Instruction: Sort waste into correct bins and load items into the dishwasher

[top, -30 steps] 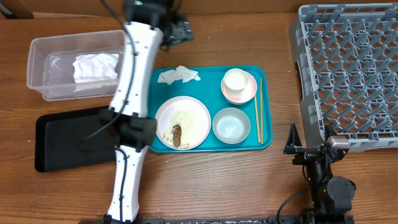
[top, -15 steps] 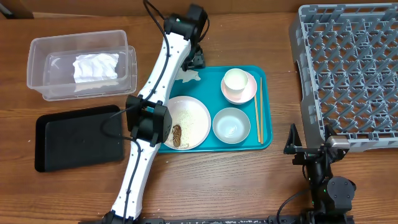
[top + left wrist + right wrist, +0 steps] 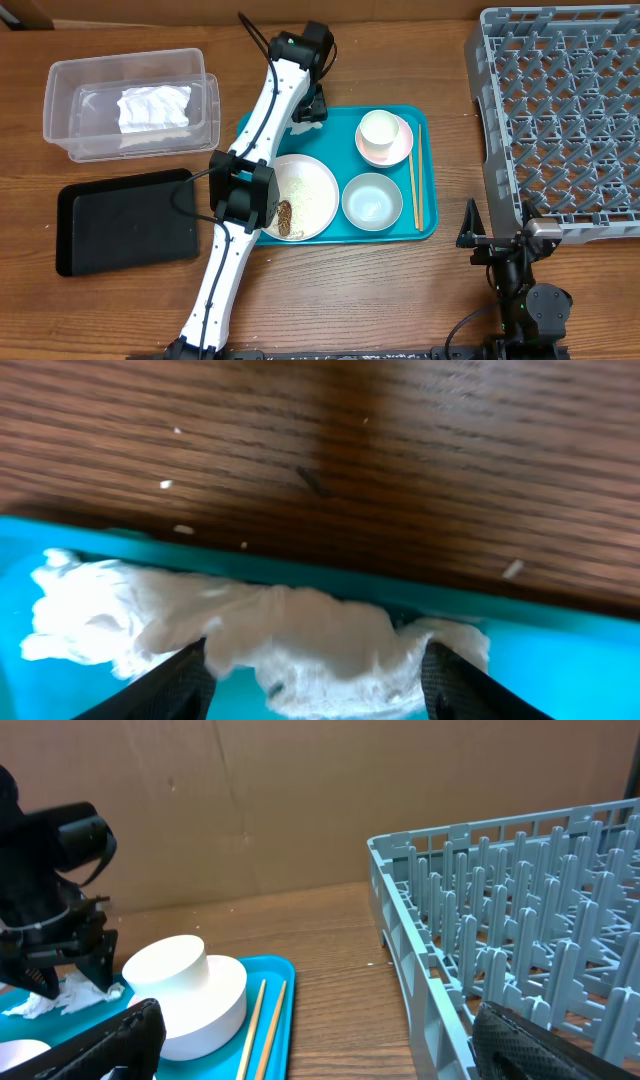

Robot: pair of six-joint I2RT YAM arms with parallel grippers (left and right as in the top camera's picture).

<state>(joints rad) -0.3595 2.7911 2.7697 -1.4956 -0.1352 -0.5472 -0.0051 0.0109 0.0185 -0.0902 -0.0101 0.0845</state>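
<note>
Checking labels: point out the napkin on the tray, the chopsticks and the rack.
napkin [image 3: 300, 625], left wrist view, middle of the crumpled paper.
chopsticks [image 3: 414, 180], overhead view, mid-length of the pair.
rack [image 3: 560, 110], overhead view, middle of its lattice.

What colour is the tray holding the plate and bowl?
Teal; the tray shows best in the overhead view.

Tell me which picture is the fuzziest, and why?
Left wrist view: fuzziest, the wood table smeared and the napkin soft. Right wrist view: dish rack fairly crisp, near fingers dark and blurry. Overhead view: sharp, evenly lit.
</note>
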